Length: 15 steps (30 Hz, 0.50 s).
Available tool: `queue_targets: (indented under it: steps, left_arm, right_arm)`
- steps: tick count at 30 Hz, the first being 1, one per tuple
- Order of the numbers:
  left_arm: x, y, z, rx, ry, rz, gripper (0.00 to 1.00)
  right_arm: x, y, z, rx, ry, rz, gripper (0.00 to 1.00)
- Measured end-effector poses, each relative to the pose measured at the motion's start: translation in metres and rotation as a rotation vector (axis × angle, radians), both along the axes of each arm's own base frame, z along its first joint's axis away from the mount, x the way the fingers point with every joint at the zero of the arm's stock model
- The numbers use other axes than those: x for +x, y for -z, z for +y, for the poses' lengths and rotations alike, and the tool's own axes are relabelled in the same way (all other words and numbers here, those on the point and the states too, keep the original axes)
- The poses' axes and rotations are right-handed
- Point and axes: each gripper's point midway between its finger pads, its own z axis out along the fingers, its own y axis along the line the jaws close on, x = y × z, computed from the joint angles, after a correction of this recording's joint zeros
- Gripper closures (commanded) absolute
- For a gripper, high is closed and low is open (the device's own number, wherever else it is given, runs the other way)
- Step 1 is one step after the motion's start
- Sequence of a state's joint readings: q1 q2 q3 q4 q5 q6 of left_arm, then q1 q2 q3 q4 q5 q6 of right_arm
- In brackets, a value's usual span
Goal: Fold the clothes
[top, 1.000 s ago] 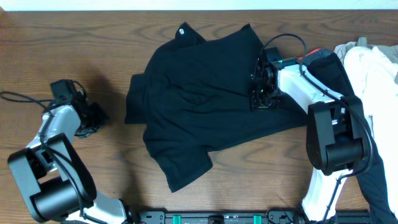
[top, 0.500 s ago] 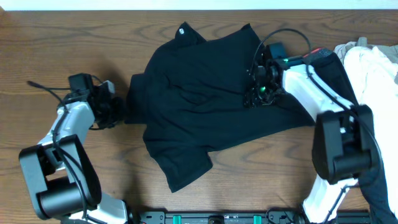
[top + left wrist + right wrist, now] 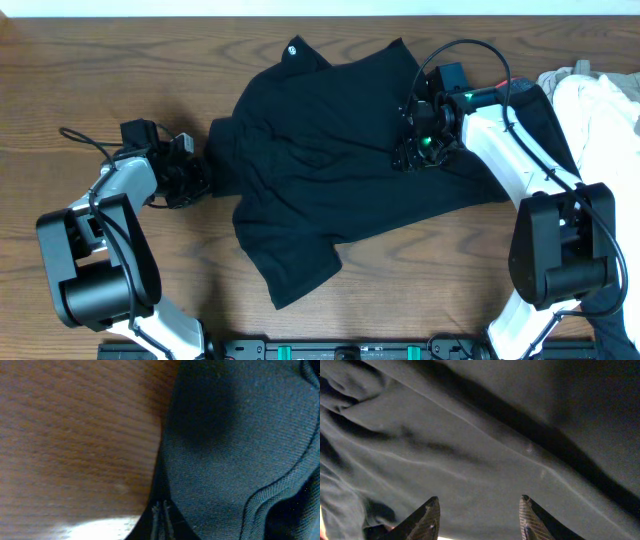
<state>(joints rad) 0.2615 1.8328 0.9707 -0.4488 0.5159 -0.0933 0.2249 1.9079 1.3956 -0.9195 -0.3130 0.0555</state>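
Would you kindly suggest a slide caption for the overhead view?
Overhead: a black T-shirt lies crumpled on the wooden table, left tool shut at its edge, right tool open over it.

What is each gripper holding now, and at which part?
The left gripper seems shut at the left edge of the black T-shirt. The right gripper is open above the fabric, holding nothing.
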Motion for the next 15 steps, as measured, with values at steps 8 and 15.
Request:
queue_targets:
  steps: [8,15]
  left_arm:
    - [-0.014,0.002,0.010,0.051,-0.053,0.095,0.94]
    - [-0.021,-0.003,0.020,-0.047,-0.127,0.108,0.52]
  right_arm:
    - [0.006,0.006,-0.028,-0.138,0.097,-0.007,0.51]
    - [0.010,0.007,-0.049,-0.180,0.165,-0.004,0.52]
